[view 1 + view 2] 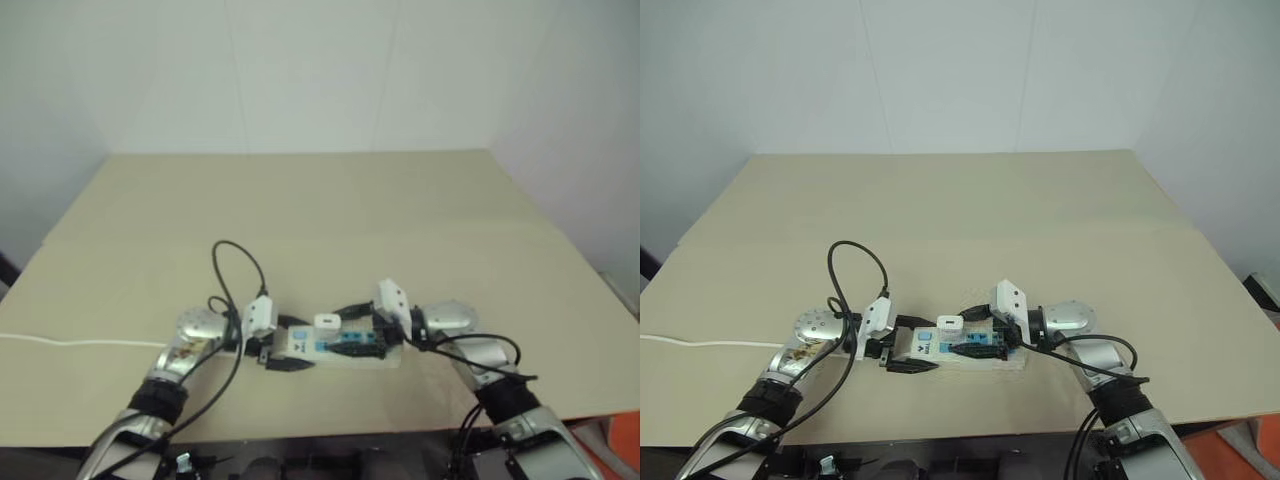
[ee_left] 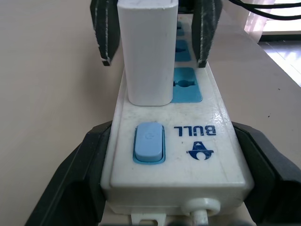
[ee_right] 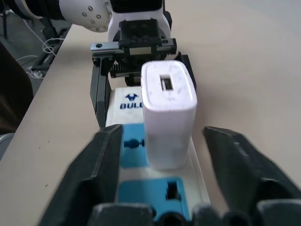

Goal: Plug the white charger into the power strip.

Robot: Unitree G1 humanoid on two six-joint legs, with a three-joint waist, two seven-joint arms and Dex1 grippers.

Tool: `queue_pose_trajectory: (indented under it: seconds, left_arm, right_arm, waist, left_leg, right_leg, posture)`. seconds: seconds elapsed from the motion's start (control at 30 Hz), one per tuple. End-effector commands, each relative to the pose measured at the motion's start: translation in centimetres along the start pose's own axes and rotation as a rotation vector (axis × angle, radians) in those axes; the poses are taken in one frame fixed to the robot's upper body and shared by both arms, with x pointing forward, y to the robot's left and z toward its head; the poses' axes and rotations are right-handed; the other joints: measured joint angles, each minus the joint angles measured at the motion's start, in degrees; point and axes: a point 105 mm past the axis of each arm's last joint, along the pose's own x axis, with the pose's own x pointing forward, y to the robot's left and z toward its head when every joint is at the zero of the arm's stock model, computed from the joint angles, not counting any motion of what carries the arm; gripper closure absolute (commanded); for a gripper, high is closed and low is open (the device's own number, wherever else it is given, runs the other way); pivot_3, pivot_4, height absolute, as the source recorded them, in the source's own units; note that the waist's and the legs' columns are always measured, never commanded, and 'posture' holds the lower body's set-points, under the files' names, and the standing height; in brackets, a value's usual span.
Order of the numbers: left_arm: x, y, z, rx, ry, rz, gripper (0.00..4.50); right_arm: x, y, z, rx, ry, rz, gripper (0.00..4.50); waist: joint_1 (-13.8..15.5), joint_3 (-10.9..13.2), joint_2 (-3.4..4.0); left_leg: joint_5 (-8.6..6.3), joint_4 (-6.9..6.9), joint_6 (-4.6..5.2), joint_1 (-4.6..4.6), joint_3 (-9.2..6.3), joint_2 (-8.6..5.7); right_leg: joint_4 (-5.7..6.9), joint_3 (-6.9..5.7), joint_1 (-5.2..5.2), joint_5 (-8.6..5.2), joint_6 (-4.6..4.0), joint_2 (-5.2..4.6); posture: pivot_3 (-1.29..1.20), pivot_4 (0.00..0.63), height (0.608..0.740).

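Lying near the front edge of the beige counter (image 1: 330, 210), the power strip (image 1: 340, 348) stretches sideways between the two arms. It is a long white bar with blue socket panels, and its end with the blue switch (image 2: 149, 141) points toward the left arm. A thin white cord (image 1: 70, 342) runs over the counter toward its left edge.

The left gripper (image 1: 283, 343) reaches in from the left and has the switch end of the power strip between its black fingers (image 2: 75, 181). Its jaws stand wide, one finger on each long side of the bar and close against it, so it holds the strip there.

The right gripper (image 1: 362, 328) comes from the opposite end. Its jaws are open, and its fingers (image 3: 101, 165) stand on both sides of the white charger (image 3: 167, 117) with a clear gap on each side, so they do not touch it.

The white charger stands upright on the power strip, in the socket panel just beside the switch. Its bottom sits flat against the strip, and a small rectangular port shows in its top face.
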Motion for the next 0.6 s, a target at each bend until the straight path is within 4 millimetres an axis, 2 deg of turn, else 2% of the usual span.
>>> queue_pose_trajectory:
  seconds: [0.03, 0.1, 0.17, 0.37, 0.53, 0.6]
  left_arm:
    - [-0.7, 0.1, -0.6, -0.017, 0.028, 0.029, 1.21]
    - [-0.9, 0.4, -0.2, -0.035, 0.028, 0.046, 0.50]
    - [-1.3, 0.5, 0.6, -0.043, 0.009, 0.045, 0.03]
    - [-4.2, 0.2, 4.1, -0.045, -0.074, 0.087, 0.03]
    - [-6.1, -1.3, 5.6, -0.040, -0.089, 0.122, 0.03]
    - [-7.1, -1.9, 6.0, -0.046, -0.078, 0.126, 0.03]
  right_arm:
    - [-0.8, 0.7, -3.3, 0.108, 0.112, 0.000, 0.04]
    - [-1.2, 0.5, -3.1, 0.096, 0.106, -0.016, 0.00]
    - [-1.9, 0.0, -2.5, 0.078, 0.095, -0.043, 0.00]
    - [-6.6, -0.7, 1.4, -0.004, 0.064, -0.109, 0.00]
    - [-9.7, -0.6, 3.5, -0.052, 0.069, -0.167, 0.00]
    - [-11.0, -0.4, 4.2, -0.066, 0.076, -0.197, 0.00]
  waist:
    - [0.01, 0.00, -0.01]
    - [0.01, -0.01, -0.01]
    - [0.03, 0.00, -0.01]
    - [0.44, 0.38, 0.02]
    - [-0.29, 0.57, 0.11]
    - [-0.29, 0.72, 0.11]
  left_leg:
    - [0.00, 0.00, 0.00, 0.00, 0.00, 0.00]
    - [0.00, 0.00, 0.00, 0.00, 0.00, 0.00]
    - [0.00, 0.00, 0.00, -0.01, 0.00, -0.01]
    - [-0.01, -0.01, -0.01, -0.33, -0.04, -0.04]
    - [-0.01, -0.01, -0.02, -1.04, -0.09, 0.01]
    - [-0.01, -0.02, -0.02, -1.04, -0.06, 0.05]
  right_leg:
    - [0.00, 0.00, 0.00, 0.00, 0.00, 0.00]
    - [0.00, 0.00, 0.00, 0.00, 0.00, 0.00]
    - [0.00, 0.00, -0.02, 0.00, 0.00, 0.00]
    - [-0.05, -0.02, -0.28, -0.01, 0.02, -0.09]
    - [0.20, 0.20, -1.26, 0.03, -0.02, -0.07]
    - [0.21, 0.17, -1.28, 0.02, -0.03, 0.00]
  posture:
    - [0.00, 0.150, 0.740]
    - [0.00, 0.150, 0.740]
    - [0.00, 0.150, 0.740]
    - [0.00, 0.150, 0.740]
    - [0.00, 0.150, 0.740]
    - [0.00, 0.150, 0.740]
